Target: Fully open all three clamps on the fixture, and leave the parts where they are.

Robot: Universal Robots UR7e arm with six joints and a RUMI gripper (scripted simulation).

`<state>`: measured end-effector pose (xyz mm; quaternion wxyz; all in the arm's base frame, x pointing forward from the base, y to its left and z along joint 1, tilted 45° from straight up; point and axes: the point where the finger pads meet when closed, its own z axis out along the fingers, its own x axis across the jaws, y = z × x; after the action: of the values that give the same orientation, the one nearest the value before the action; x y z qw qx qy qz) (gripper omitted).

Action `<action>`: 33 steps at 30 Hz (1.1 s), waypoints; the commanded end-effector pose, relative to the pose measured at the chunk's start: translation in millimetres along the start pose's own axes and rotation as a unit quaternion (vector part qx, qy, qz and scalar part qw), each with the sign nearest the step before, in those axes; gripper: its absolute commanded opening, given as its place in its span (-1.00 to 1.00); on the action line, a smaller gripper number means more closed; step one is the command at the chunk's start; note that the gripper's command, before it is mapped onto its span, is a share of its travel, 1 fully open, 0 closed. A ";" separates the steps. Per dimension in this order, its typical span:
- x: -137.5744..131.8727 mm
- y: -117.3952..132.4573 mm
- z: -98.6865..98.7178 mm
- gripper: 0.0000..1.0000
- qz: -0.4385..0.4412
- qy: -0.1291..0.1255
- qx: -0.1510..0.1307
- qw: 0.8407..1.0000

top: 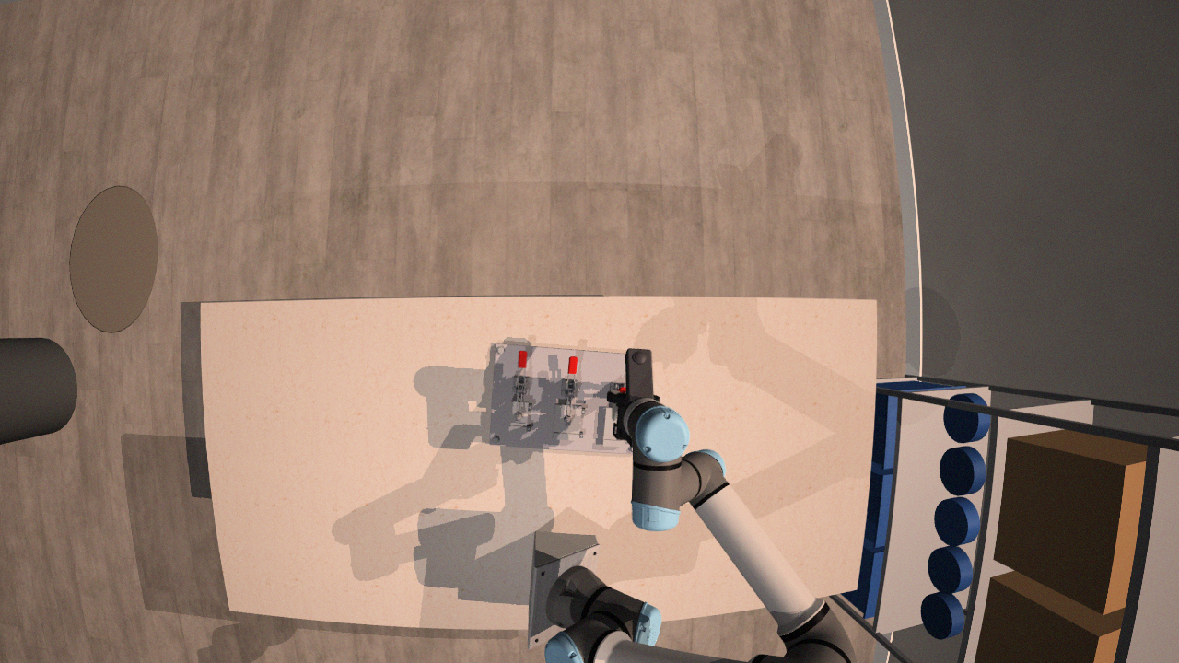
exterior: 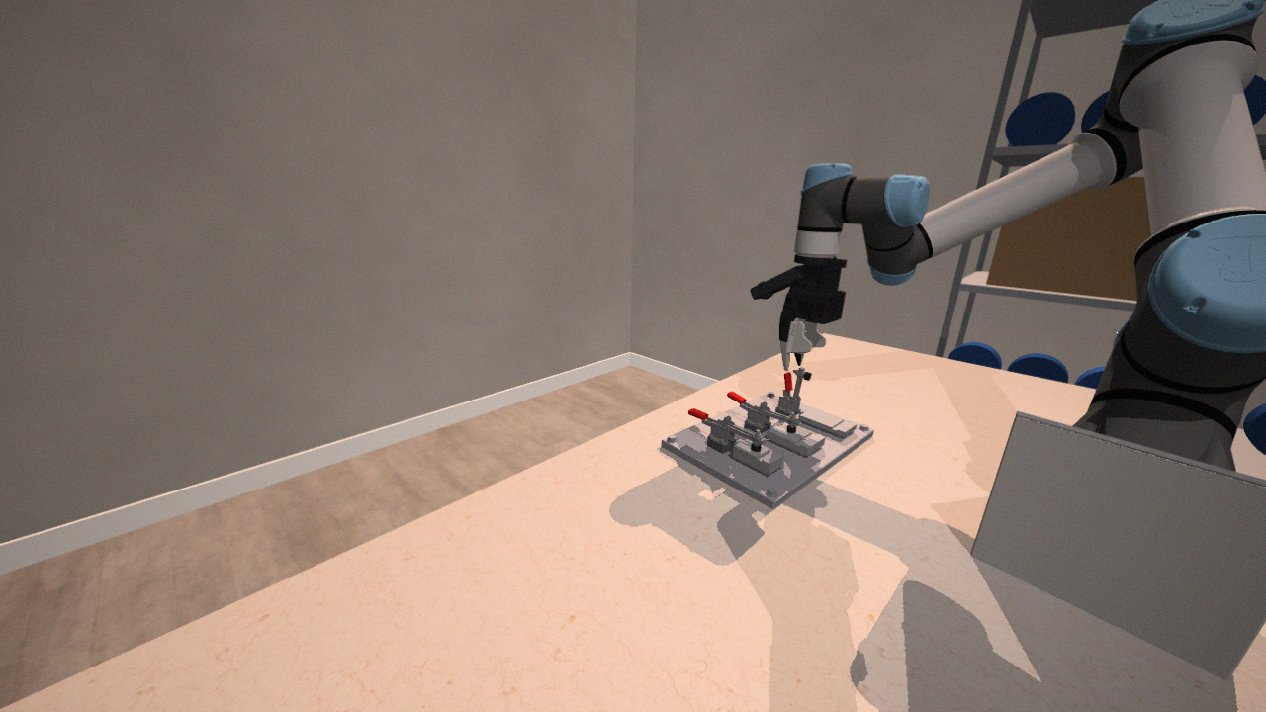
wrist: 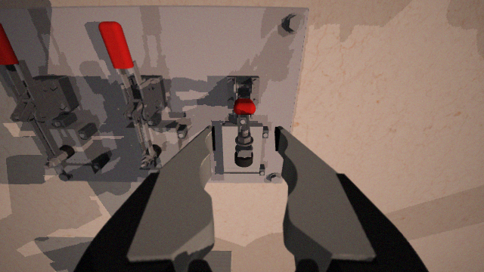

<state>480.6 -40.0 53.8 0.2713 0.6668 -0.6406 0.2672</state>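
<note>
The grey fixture plate point(top: 554, 405) lies mid-table, also in the side view point(exterior: 767, 442). It carries three toggle clamps with red handles. The left handle point(wrist: 5, 49) and the middle handle point(wrist: 115, 45) lie flat, pointing away from me. The right clamp's handle point(wrist: 244, 106) stands upright, as the side view point(exterior: 787, 381) shows. My gripper point(wrist: 244, 128) point(exterior: 787, 356) hangs a little above that upright handle, pointing down. Its fingers are apart with nothing between them. From overhead my wrist point(top: 651, 428) hides most of the right clamp.
A grey upright panel point(exterior: 1115, 531) stands by my arm's base at the table's near edge point(top: 560, 568). A shelf rack with blue discs and brown boxes point(top: 1030, 511) stands to the right of the table.
</note>
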 end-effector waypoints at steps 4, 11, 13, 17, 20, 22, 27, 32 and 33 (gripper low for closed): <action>0.1 -0.3 -1.1 -0.44 0.000 0.000 0.001 1.000; 0.1 -0.3 -10.6 -0.44 0.000 0.000 0.001 1.000; 0.1 -0.3 -18.0 -0.44 0.000 0.000 0.001 1.000; 0.1 -0.2 -37.3 -0.44 0.000 0.000 0.001 1.000; 0.1 -0.2 -53.5 -0.44 0.000 0.000 0.001 1.000; 0.1 -0.2 -58.7 -0.44 0.000 0.000 0.001 1.000; 0.1 -0.2 -76.1 -0.44 0.000 0.000 0.001 1.000; 0.1 -0.2 -86.3 -0.44 0.000 0.000 0.001 1.000; 0.1 -0.2 -86.9 -0.44 0.000 0.000 0.001 1.000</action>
<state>479.9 13.1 107.7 0.2695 0.6678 -0.6398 0.2684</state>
